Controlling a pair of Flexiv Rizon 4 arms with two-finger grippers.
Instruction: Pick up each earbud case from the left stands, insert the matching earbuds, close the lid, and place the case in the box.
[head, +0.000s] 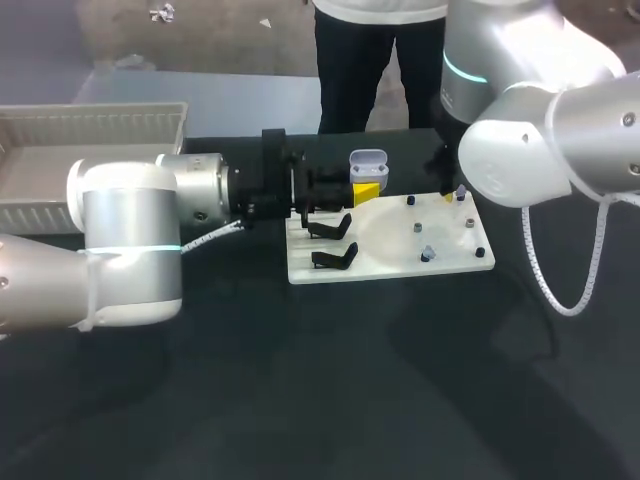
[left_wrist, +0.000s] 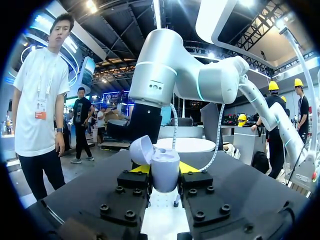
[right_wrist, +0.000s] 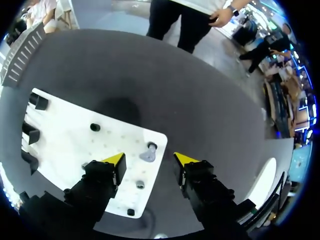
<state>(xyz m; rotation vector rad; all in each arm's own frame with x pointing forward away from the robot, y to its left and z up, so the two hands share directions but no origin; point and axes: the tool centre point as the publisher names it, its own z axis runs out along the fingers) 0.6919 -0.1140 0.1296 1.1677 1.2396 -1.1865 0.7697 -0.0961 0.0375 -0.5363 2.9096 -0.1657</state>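
left fingers (left_wrist: 134, 181) tight on open earbud case (left_wrist: 165, 170), right fingers (right_wrist: 114, 161) apart over white board (right_wrist: 65, 130)

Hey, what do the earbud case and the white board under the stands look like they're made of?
The earbud case: likely smooth plastic; pale, rounded, with a soft sheen on body and open lid. The white board: probably matte plastic or painted sheet; flat, even white, no visible grain, so uncertain.
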